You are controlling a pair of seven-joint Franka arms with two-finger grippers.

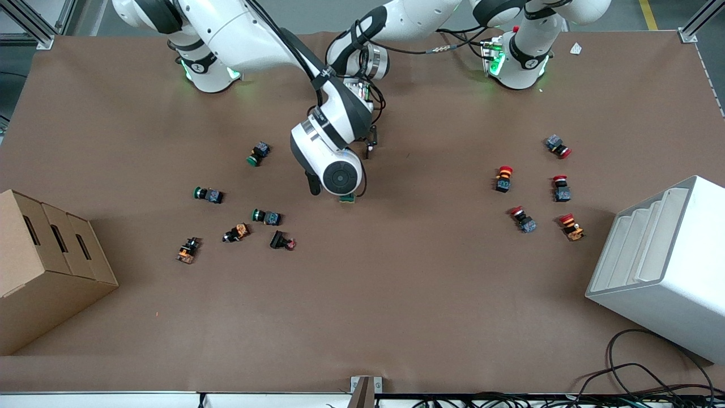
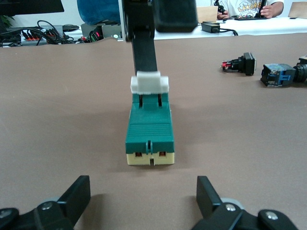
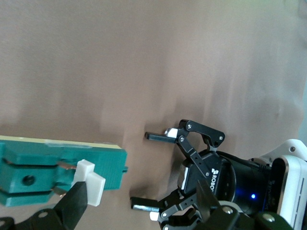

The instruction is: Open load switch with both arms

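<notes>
The load switch [image 2: 148,129], a dark green block on a cream base, lies on the brown table about midway between the two arms' ends, with its white lever [image 2: 149,84] at one end. In the front view only a corner of the load switch [image 1: 347,198] shows under the right wrist. My right gripper [image 3: 141,206] is open over it, not touching the white lever [image 3: 90,182]. My left gripper [image 2: 144,196] is open just off the switch's cream end, touching nothing. That left gripper [image 1: 371,144] is low at the table, and the left gripper [image 3: 140,171] also shows in the right wrist view.
Several green and orange push-buttons [image 1: 266,216] lie toward the right arm's end. Several red push-buttons [image 1: 503,178] lie toward the left arm's end. A cardboard box [image 1: 45,266] and a white tiered bin [image 1: 662,266] stand at the table's two ends, nearer the camera.
</notes>
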